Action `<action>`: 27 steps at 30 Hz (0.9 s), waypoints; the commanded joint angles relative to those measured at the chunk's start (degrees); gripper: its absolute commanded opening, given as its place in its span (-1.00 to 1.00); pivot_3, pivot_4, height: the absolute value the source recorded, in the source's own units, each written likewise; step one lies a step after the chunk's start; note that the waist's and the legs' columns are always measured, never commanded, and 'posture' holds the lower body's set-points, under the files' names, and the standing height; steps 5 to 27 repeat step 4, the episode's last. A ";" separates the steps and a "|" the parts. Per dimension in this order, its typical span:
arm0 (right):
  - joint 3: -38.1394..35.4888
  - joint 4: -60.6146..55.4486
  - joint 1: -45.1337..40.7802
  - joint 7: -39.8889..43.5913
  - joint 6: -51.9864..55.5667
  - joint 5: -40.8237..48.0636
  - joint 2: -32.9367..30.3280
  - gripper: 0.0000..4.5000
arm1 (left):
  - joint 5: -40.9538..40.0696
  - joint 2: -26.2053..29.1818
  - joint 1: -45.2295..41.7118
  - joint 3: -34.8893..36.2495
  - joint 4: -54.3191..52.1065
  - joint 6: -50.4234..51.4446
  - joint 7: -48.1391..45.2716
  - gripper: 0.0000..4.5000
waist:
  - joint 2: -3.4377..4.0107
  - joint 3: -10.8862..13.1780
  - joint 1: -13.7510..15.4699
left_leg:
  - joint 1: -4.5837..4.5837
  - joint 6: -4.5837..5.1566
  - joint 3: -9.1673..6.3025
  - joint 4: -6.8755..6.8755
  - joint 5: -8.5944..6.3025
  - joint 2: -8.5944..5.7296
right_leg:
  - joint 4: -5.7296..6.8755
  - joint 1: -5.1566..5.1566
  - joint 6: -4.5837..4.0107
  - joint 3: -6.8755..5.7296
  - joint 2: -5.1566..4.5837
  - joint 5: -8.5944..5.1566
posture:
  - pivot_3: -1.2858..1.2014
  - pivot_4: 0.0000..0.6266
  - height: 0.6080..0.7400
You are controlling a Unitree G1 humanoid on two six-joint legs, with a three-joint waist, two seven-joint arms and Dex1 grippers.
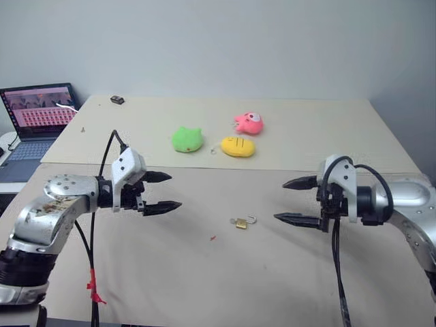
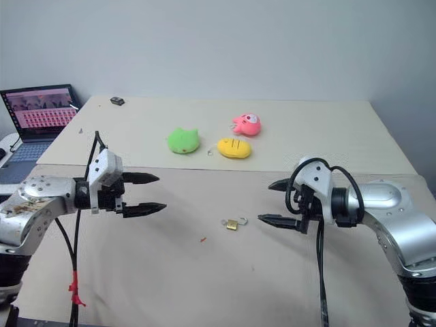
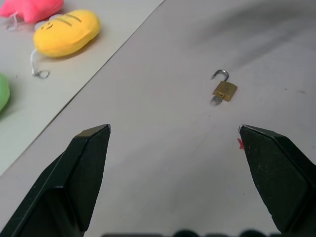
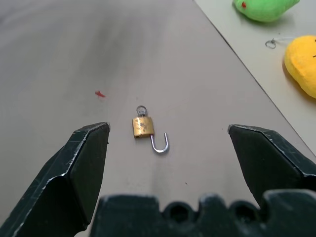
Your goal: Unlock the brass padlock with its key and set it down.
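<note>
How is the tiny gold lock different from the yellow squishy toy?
The brass padlock is far smaller than the yellow plush toy. The padlock is shiny metal with an open silver hook; the toy is soft, with a stitched face. The padlock lies between the grippers, the toy farther back. Both are yellowish and rest on the table.

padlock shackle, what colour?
Silver; the padlock body is brass-gold. Its shackle shows best in the right wrist view, swung open.

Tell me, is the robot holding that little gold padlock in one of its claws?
No, the brass padlock lies alone on the table, shackle swung open, between the open left gripper and open right gripper.
</note>
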 commanded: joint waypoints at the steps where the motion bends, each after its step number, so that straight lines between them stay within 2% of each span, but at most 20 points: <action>1: -4.25 -1.45 0.14 -1.33 1.43 1.28 -1.52 1.00 | 1.19 -0.16 -3.91 -1.94 -0.67 3.36 1.32 0.97 | 0.00 0.00 -0.01 | 0.05 0.04 0.00 0.00 0.02 0.00 | 0.04 0.04 0.15 0.00 0.01 -0.08 | 0.03 -0.52 -0.26; 27: -4.71 -0.69 -0.46 -1.27 1.40 0.96 -2.48 1.00 | 0.01 -1.35 -5.73 -2.64 0.12 5.12 0.67 0.97 | 0.02 0.02 -0.07 | 0.17 0.09 0.03 0.02 0.06 -0.02 | 0.19 0.06 0.19 0.06 0.01 -0.11 | 0.03 -0.52 -0.26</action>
